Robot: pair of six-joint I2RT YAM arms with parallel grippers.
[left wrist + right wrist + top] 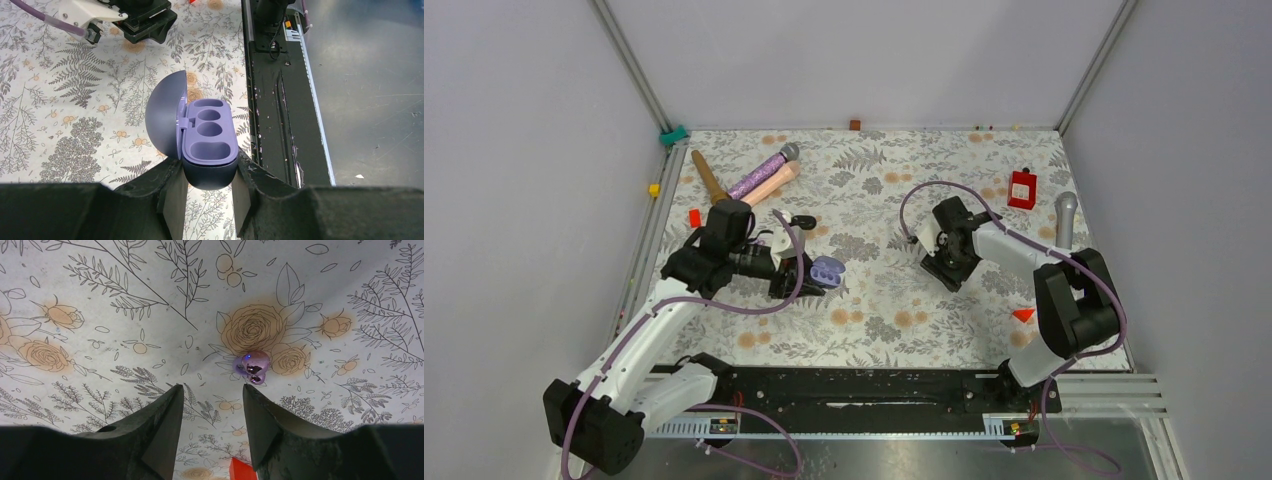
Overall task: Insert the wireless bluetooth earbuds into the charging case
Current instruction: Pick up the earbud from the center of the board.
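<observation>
The purple charging case [207, 135] stands open with its lid [165, 112] swung left; its sockets are empty. My left gripper [210, 172] is shut on the case's dark base and holds it over the floral mat; it also shows in the top view [812, 274]. A glossy purple earbud [254, 366] lies on the mat just beyond my right gripper's right fingertip [248, 392]. My right gripper [212, 390] is open and empty, hovering low over the mat [938, 258]. A small glossy black thing [802, 222], my left wrist camera, shows behind the case.
A purple glitter microphone [759, 176], a pink one [774, 184] and a brown stick [707, 175] lie at the back left. A red box [1022, 188] and a silver microphone [1065, 216] are at the back right. A red wedge [1023, 314] lies front right.
</observation>
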